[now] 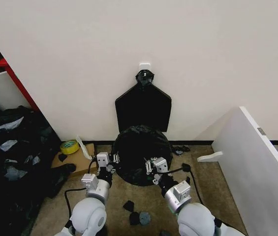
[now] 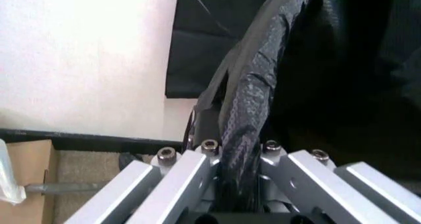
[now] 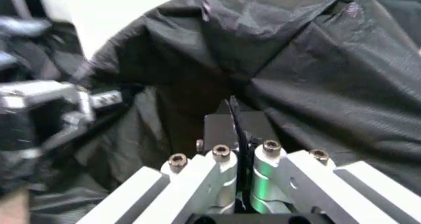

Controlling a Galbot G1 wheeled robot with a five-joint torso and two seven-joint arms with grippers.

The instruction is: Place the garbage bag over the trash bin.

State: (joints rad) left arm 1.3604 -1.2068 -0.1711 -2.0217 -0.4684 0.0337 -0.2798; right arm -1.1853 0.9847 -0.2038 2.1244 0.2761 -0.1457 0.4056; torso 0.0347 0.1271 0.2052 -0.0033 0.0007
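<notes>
My two grippers hang low in front of me at the foot of the white wall point(image 1: 202, 59), one at each side of the garbage bag point(image 1: 139, 153); the bag is held up off the floor just before the wall, glossy black and crinkled, its round mouth spread open, and it hides whatever is beneath it, so I cannot make out the trash bin's white body under the plastic; my left gripper point(image 1: 111, 158) is at the bag's left edge, and in my left wrist view its fingers point(image 2: 177, 184) are drawn close together with a fold of the black film pinched between them, the film running up and away from the jaws; my right gripper point(image 1: 148, 164) is at the bag's near right edge, and in my right wrist view its jaws are closed tight on a thin edge of the same plastic, with the bag spreading out beyond them; behind the bag a flat, shield-shaped bundle of black bags point(image 1: 143, 108) hangs on the wall from a small white hook point(image 1: 144, 65); a roll of yellow tape point(image 1: 70, 146) lies on a cardboard box point(image 1: 77, 160) to my left, and a white board point(image 1: 257, 162) leans at my right; small black scraps point(image 1: 135, 212) lie on the carpet near my base.
</notes>
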